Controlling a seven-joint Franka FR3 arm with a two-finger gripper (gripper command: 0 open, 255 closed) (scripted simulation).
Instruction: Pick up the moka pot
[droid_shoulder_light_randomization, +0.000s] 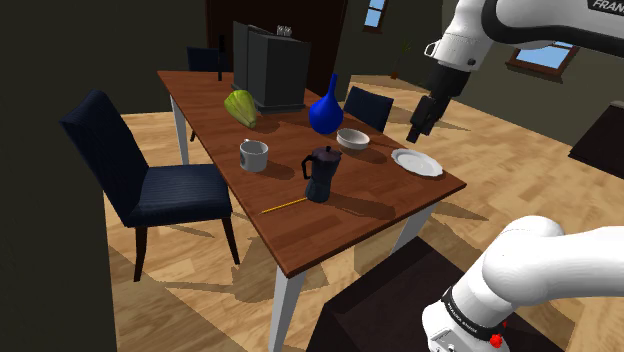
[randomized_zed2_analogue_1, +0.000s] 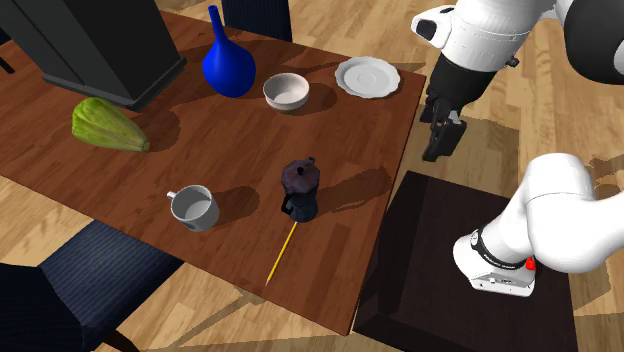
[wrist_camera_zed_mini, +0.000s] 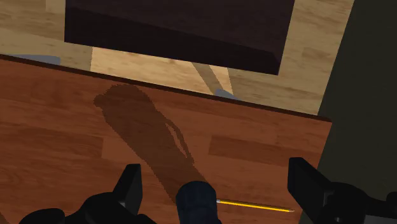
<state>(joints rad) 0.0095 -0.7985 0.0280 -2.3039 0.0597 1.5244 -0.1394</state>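
Two fingers (wrist_camera_zed_mini: 130, 186) of the gripper (droid_shoulder_light_randomization: 415, 130) stand wide apart, empty, seemingly hanging past the table (droid_shoulder_light_randomization: 372, 196) edge; the moka pot (droid_shoulder_light_randomization: 321, 174) stands well apart (pencil (droid_shoulder_light_randomization: 285, 206) just beside), mug (droid_shoulder_light_randomization: 254, 155) and bowl (droid_shoulder_light_randomization: 352, 138) near.

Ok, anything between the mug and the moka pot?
Nothing: bare wooden tabletop between the mug and the moka pot, as the second exterior view shows. The yellow pencil lies off that line, toward the table edge.
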